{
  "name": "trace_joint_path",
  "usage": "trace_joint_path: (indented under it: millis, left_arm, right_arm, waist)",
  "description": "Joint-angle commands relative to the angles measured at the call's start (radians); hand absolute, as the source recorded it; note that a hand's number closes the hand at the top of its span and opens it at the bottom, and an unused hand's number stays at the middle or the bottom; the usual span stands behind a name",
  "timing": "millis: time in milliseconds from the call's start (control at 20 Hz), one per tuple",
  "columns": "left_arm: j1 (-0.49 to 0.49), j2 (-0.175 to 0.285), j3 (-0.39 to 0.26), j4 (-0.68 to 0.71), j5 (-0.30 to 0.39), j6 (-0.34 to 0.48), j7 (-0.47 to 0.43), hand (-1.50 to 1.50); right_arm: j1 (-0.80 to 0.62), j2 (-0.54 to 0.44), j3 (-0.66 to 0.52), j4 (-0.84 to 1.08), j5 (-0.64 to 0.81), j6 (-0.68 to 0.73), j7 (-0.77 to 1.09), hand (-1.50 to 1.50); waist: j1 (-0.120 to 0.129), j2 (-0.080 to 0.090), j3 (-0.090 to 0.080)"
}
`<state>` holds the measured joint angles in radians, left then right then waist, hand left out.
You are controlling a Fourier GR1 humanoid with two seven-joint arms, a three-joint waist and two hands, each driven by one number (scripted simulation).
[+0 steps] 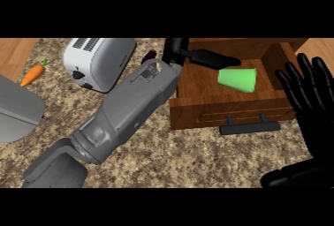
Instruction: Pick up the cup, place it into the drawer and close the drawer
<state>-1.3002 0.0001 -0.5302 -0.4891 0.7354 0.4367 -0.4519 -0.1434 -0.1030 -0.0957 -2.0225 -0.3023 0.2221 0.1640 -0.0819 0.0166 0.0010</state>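
You've just got the one view here: head camera, staring steeply down at the speckled tan stone surface [195,154], pretty close in, brown wooden open drawer [228,109] up top right.

green cup [238,79] in open drawer [209,110], toaster [98,59] nearby

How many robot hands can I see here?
2. The left robot hand is over the drawer near the cup; the right robot hand rests open at the right edge.

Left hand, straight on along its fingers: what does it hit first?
Probably the green cup lying in the open drawer, just past the left hand; depth unclear, it might clear the cup's top.
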Motion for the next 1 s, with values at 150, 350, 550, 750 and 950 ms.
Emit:
trace_joint_path:
  millis: [150,350,550,750,950]
  left_arm:
    - [0.057,0.000,0.064,-0.096,0.036,-0.023,0.001,-1.50]
    - [0.058,0.053,0.110,-0.182,0.042,0.007,0.052,-1.50]
    - [0.249,0.123,0.099,-0.347,0.047,0.010,0.053,-1.50]
    - [0.363,0.248,0.110,-0.507,0.054,-0.012,0.122,-1.50]
    - [0.502,0.342,0.136,-0.674,0.060,-0.003,0.164,-1.50]
  right_arm:
    - [0.087,-0.070,-0.071,-0.050,-0.075,0.089,-0.015,1.50]
    - [0.084,-0.120,-0.028,-0.040,-0.002,0.142,-0.005,1.50]
    - [0.111,-0.168,-0.036,-0.062,0.074,0.175,-0.031,1.50]
    - [0.140,-0.162,0.042,-0.086,0.185,0.180,-0.025,1.50]
    - [0.083,-0.195,0.011,-0.011,0.221,0.182,-0.014,1.50]
  waist:
    - [0.068,-0.018,-0.001]
    - [0.087,-0.022,-0.001]
    - [0.111,-0.030,-0.001]
    - [0.117,-0.029,-0.001]
    - [0.115,-0.024,-0.001]
